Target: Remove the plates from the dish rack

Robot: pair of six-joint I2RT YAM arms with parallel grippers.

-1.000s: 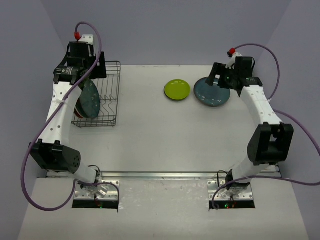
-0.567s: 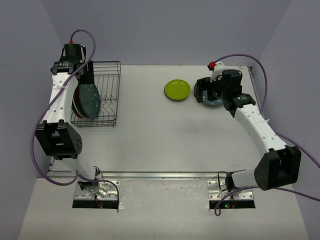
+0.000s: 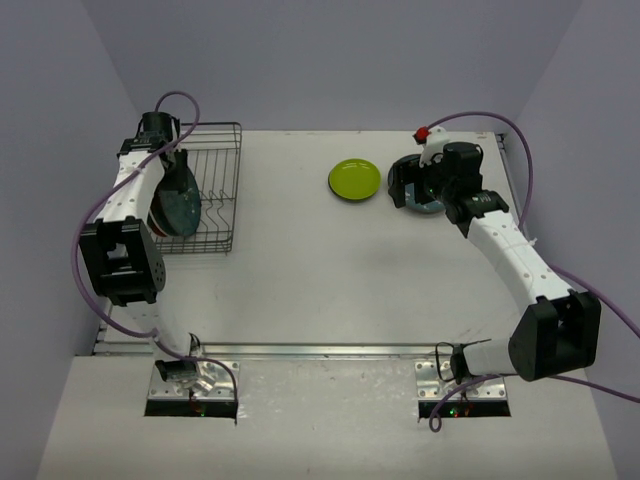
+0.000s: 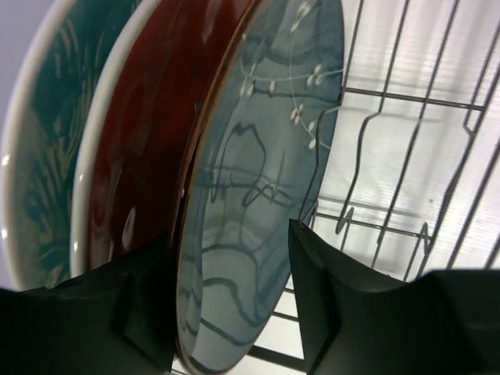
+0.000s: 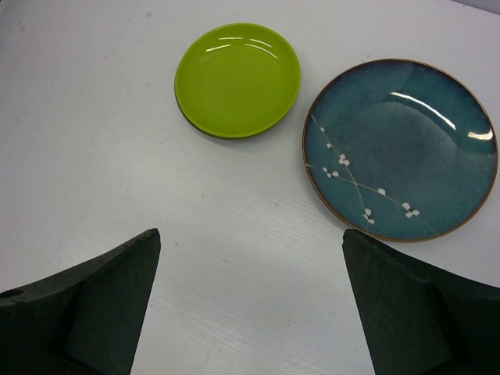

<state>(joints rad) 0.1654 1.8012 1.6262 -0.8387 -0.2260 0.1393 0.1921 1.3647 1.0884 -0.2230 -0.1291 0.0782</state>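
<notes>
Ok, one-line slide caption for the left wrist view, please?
Left pincer straddles the rim of the blue-teal plate standing in the dish rack, a red plate next to it.

Plain lime-green plate (image 5: 237, 78); deep teal plate (image 5: 400, 148) with a white blossom sprig; white tabletop (image 5: 94, 117). The black wire dish rack (image 4: 406, 156) holds a second teal plate (image 4: 258, 195) with white blossoms, a red plate (image 4: 148, 156), and a white-rimmed plate (image 4: 35, 172) patterned teal.

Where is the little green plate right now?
The lime-green plate lies flat on the table, near the far edge a little right of centre in the top view, just left of the blue plate.
</notes>
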